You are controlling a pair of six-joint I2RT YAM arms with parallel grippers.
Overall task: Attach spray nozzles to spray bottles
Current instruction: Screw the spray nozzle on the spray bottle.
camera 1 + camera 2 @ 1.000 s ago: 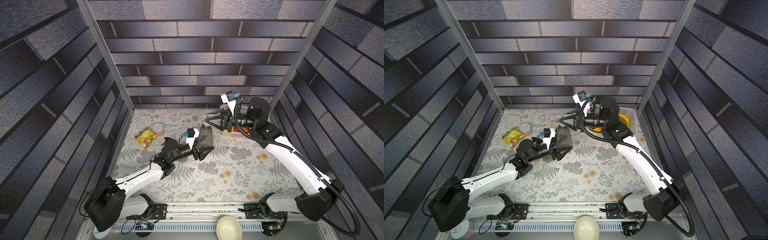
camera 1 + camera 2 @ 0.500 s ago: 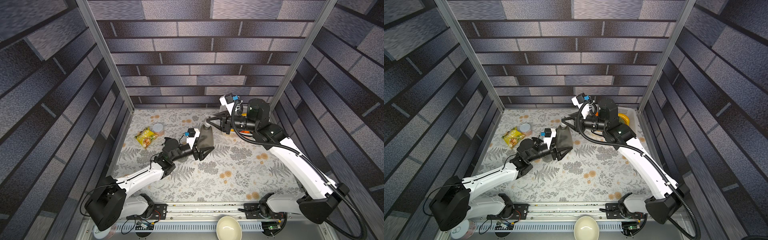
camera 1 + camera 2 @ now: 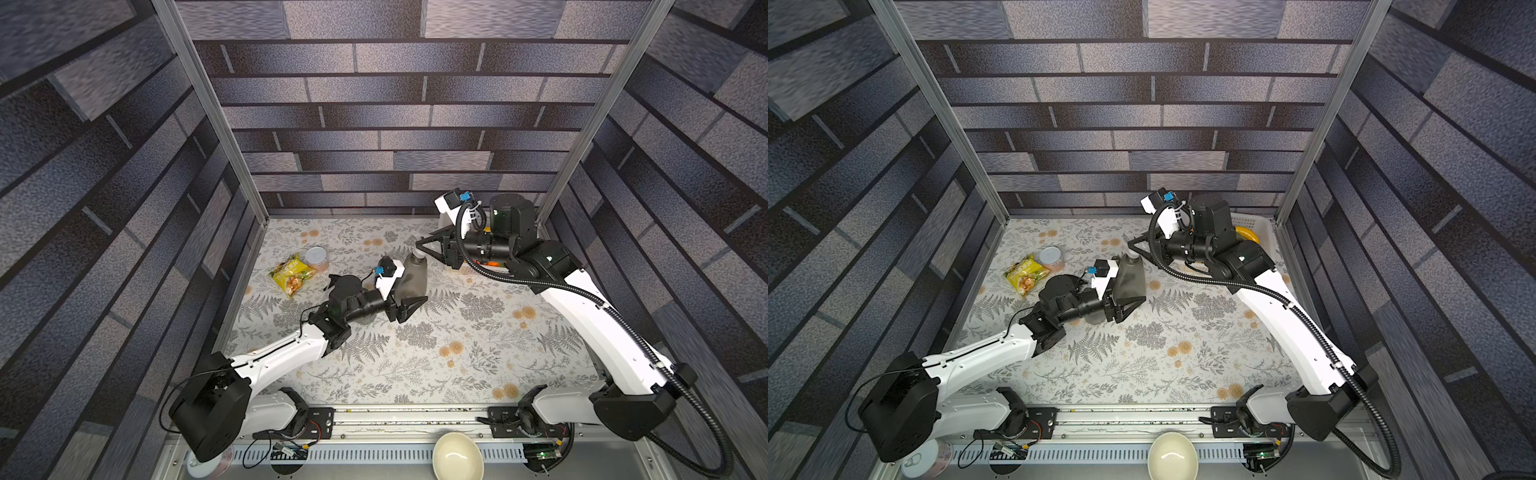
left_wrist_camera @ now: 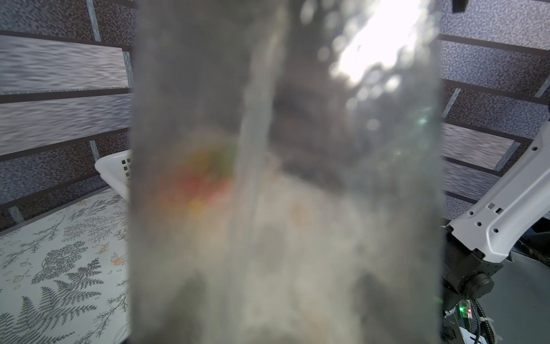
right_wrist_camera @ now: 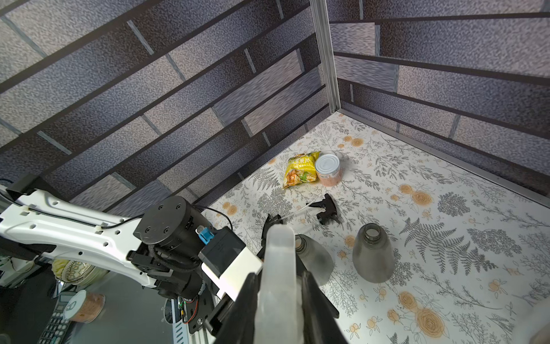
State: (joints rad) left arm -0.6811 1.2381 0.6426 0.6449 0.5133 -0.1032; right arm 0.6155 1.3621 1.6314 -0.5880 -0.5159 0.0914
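In both top views my left gripper is shut on the lower body of a smoky grey spray bottle, held upright. That bottle fills the left wrist view as a blur. My right gripper is shut on the translucent white spray nozzle, which sits at that bottle's neck. Two more open bottles stand free on the cloth. Two black nozzles lie beyond them.
A silver-lidded can and a yellow snack bag lie at the back left. A white basket stands at the back right behind my right arm. A cream bowl sits off the front edge. Walls close in three sides.
My right gripper has stayed at the bottle's neck and shut on the white nozzle. The left arm and its bottle have stayed put.
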